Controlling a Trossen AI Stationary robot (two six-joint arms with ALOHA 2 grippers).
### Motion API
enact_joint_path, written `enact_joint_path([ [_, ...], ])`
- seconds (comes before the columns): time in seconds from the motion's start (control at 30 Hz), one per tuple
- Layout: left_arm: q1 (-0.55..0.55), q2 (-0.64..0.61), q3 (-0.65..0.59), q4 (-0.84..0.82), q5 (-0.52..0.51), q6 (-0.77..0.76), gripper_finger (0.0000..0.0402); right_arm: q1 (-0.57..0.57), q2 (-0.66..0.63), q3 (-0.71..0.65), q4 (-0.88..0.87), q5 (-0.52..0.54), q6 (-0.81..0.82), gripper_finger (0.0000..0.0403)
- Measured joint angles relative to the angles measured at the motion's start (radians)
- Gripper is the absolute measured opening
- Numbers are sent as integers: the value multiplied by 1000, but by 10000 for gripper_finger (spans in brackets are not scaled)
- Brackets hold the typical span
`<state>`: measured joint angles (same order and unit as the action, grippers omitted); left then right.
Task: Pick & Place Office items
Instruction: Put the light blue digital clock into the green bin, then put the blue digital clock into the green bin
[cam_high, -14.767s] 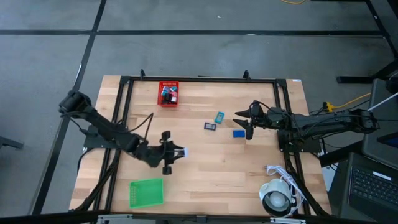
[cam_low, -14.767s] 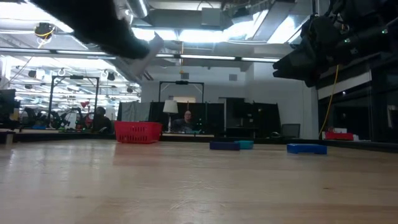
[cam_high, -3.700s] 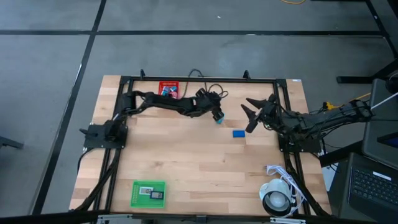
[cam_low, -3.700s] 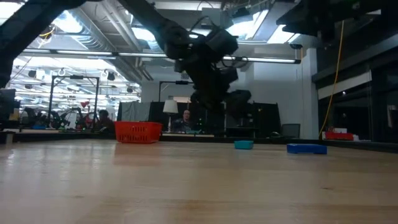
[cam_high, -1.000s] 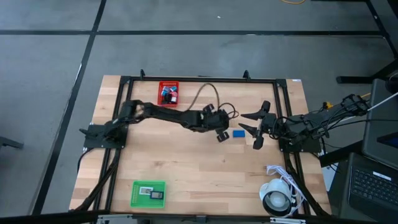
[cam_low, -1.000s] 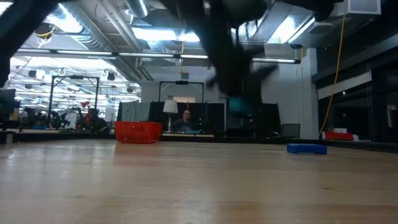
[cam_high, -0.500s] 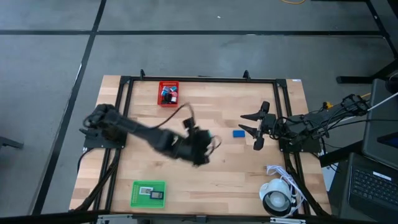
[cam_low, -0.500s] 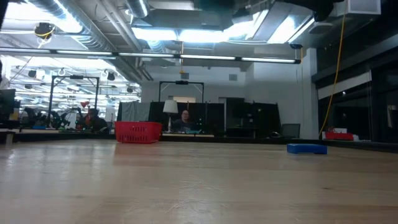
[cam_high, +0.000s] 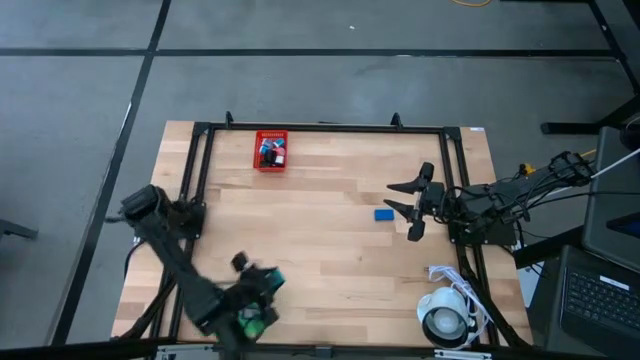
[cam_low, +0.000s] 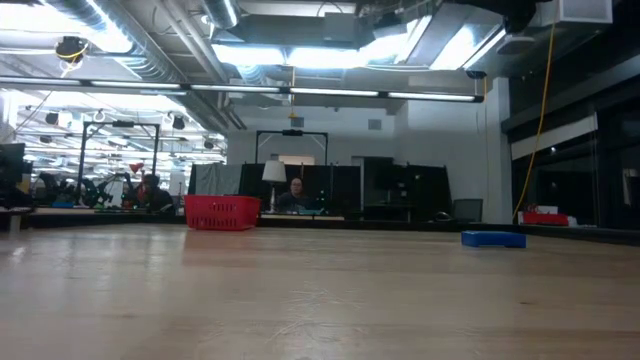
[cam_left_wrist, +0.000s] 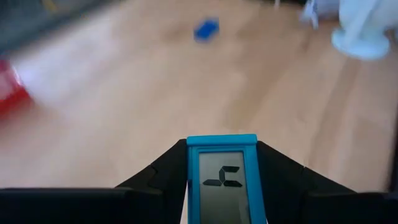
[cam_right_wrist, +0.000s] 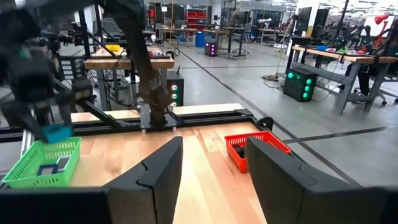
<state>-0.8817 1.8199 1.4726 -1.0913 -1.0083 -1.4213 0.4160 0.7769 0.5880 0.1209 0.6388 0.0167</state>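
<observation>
My left gripper (cam_high: 262, 284) is at the table's near left, above the green mesh bin (cam_high: 238, 318), and is shut on a teal flat item with a small display (cam_left_wrist: 222, 177). It also shows in the right wrist view (cam_right_wrist: 56, 132), just over the green bin (cam_right_wrist: 46, 163). A blue flat item (cam_high: 384, 214) lies flat on the table right of centre. The red mesh bin (cam_high: 270, 150) at the far edge holds several small items. My right gripper (cam_high: 398, 197) is open and empty, just right of the blue item. My left gripper pinches the teal item by its two long side edges (cam_left_wrist: 193, 180) between its two fingers (cam_left_wrist: 163, 171). The display faces the wrist camera. The item is lifted clear, above the green bin.
A large white lamp with cable (cam_high: 445, 320) stands at the table's near right corner. A black frame (cam_high: 320, 127) runs around the table. Bare wood lies between the two bins. A person sits in the room beyond the far edge (cam_low: 297, 190).
My left gripper has swept from the table's middle, near the blue item, toward the near left corner, carrying the teal item clear of the table. It now stands over the green bin.
</observation>
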Motion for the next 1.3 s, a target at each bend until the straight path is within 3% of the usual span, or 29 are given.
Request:
enact_joint_path([
  [0.13,-105,1,-140,74,91,-237,151,-8,0,3,10,0,-9,183],
  [0.27,-194,1,-236,126,162,-375,151,-19,0,19,12,0,-25,183],
  [0.47,-283,1,-273,154,329,-415,151,-31,0,40,12,0,-55,183],
  [0.63,-325,1,-273,153,325,-474,151,-35,0,43,12,-1,-63,183],
  [0.8,-323,21,-273,155,415,-486,171,-35,0,43,12,-5,-62,183],
  [1.03,-314,36,-273,151,400,-521,273,-33,0,42,11,-32,-54,183],
  [1.3,-229,35,-273,93,146,-435,289,-33,0,42,23,-31,-58,183],
])
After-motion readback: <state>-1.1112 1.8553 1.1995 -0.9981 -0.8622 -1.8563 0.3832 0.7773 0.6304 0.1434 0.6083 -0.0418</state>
